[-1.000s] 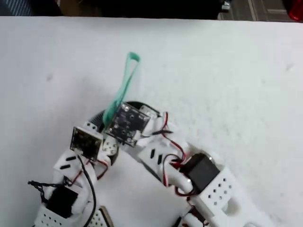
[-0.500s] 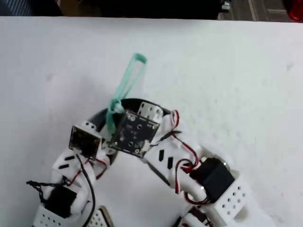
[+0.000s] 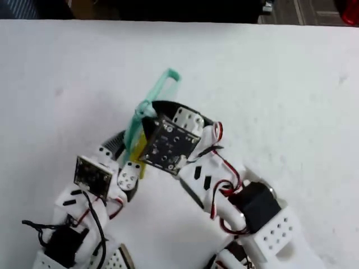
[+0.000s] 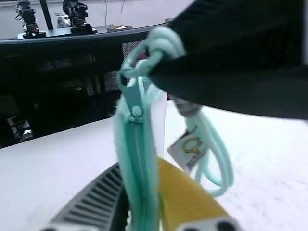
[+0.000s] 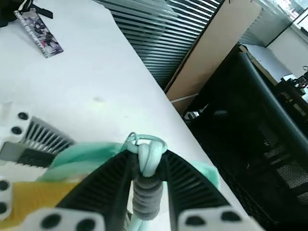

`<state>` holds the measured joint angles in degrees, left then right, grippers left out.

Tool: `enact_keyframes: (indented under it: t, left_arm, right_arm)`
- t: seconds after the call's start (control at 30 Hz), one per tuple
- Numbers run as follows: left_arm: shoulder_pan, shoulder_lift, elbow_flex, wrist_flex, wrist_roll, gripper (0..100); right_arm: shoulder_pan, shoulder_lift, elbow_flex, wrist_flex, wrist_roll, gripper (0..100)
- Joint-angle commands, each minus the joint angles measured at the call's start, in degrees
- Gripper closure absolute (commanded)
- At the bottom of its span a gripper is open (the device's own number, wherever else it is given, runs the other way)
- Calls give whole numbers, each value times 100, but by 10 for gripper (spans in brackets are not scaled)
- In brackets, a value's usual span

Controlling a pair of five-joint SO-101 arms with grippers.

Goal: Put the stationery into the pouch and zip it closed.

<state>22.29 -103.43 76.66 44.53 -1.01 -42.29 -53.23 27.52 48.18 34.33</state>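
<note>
A mint-green pouch [image 4: 139, 159] stands on edge, its zipper [image 4: 137, 144] facing my left wrist camera. My left gripper [image 4: 139, 168] is shut on the pouch edge, one grey ribbed finger [image 4: 91, 207] and one yellow finger [image 4: 187, 202] on either side. My right gripper [image 5: 144, 163] is shut on the green pull cord [image 5: 146, 156] tied to the zipper slider [image 4: 130, 91]. From above, the pouch's open far end sticks out beyond the right gripper [image 3: 150, 112], and the pouch [image 3: 133, 129] lies between both arms. No stationery shows.
The white table [image 3: 269, 84] is bare around the arms. A printed card [image 5: 41, 33] lies on it farther off, beside a black item [image 5: 9, 14]. Black mesh furniture [image 5: 255, 115] stands past the table's far edge.
My right gripper has moved to the right with the cord, and the pouch's open far end has swung the same way. The left arm has drawn back a little, exposing its yellow finger.
</note>
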Motion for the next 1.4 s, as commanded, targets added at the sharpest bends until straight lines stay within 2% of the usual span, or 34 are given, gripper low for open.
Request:
enact_keyframes:
  t: [0.0,0.3,0.57,0.97,1.2,1.37]
  left_arm:
    - [295,-48,-352,141,62,979]
    - [286,-48,-325,378,44,978]
    - [277,-48,-132,352,-290,980]
    - [277,-48,-132,378,-316,980]
    - [277,-48,-132,378,-316,980]
    - [277,-48,-132,378,-325,980]
  right_arm:
    - [215,356,-325,-611,53,981]
    - [901,1481,-1749,224,44,981]
    - [1763,2325,-2277,224,44,981]
    - [2993,3978,-3701,224,9,981]
    - [3301,4708,-4220,224,9,981]
    - [3266,4804,-4229,259,9,981]
